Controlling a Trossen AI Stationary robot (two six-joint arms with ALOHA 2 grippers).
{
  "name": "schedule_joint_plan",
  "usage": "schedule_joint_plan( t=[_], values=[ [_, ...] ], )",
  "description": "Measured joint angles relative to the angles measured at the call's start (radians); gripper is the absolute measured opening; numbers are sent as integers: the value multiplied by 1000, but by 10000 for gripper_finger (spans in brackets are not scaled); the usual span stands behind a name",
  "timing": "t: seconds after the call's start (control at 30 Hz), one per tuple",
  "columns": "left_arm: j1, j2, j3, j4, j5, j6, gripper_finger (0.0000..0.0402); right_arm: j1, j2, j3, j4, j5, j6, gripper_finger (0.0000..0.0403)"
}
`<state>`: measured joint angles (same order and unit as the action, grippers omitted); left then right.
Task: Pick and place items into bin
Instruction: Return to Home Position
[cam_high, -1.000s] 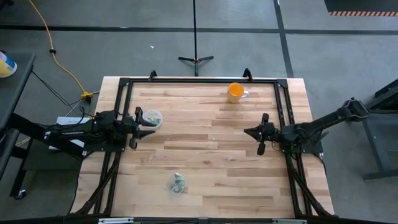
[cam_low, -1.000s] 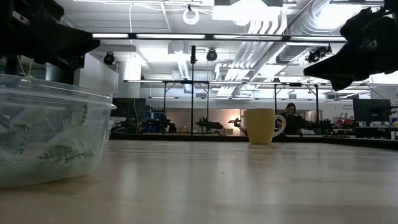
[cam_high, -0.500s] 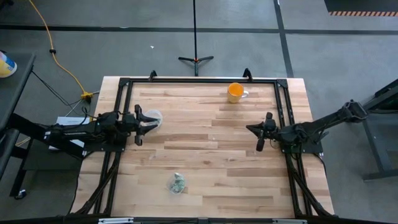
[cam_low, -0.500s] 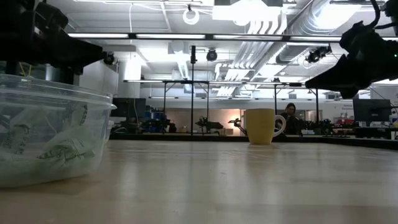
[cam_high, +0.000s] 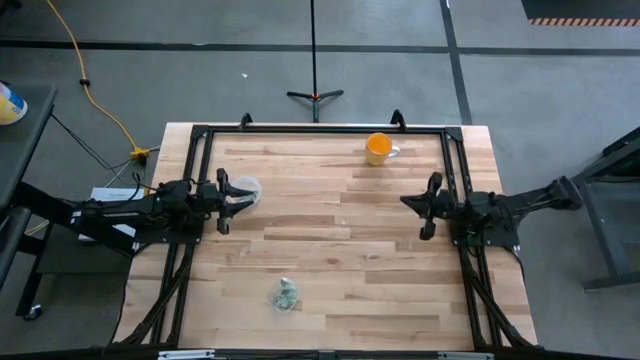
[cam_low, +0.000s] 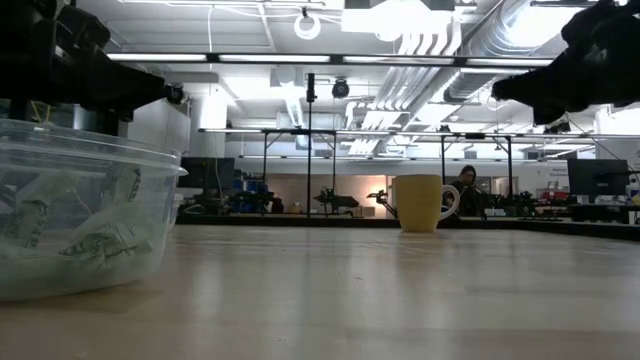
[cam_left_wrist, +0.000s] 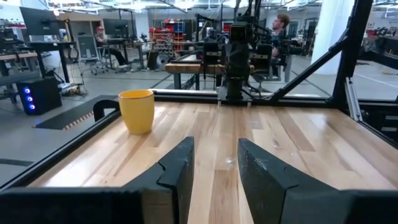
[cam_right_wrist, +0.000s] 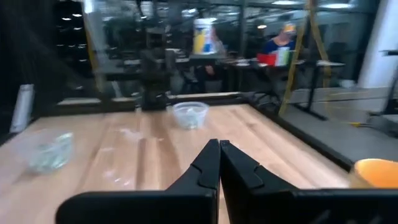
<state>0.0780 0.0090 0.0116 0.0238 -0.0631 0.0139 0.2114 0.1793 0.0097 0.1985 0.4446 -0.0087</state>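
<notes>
Near the front edge of the tabletop, a transparent bin holds the items: small silvery grey-green packets, crumpled and lying loose against its wall in the low view. None shows on the bare wood. Such packets are judged to be light, soft and easily creased, with little stiffness to resist a squeeze. A gentle pinch across a flat face or a raised fold would suit them best. A second transparent bin stands just beside the left end effector; whether anything lies in it cannot be told. A yellow mug stands near the far edge, well apart from both bins. The left end effector, seen in its own wrist view, has its fingers parted by a moderate gap and grips nothing. The right end effector hangs over the right side of the tabletop, its fingers pressed together with nothing between them.
</notes>
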Motion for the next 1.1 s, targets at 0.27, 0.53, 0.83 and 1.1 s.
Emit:
schedule_joint_plan(
  t=[0.27, 0.53, 0.83, 1.1],
  values=[
    [0, 0, 0, 4, -27, -4, 159, -150, -63, 0, -70, -225, 28, 0],
    [0, 0, -1, 4, -24, -56, 159, -286, -63, 0, -91, -427, 38, 0],
    [0, 0, -1, -1, 14, -49, 159, -351, -63, -1, -92, -509, 52, 0],
    [0, 0, -1, -8, 53, -125, 159, -351, -63, -1, -98, -503, 80, 0]
  ],
)
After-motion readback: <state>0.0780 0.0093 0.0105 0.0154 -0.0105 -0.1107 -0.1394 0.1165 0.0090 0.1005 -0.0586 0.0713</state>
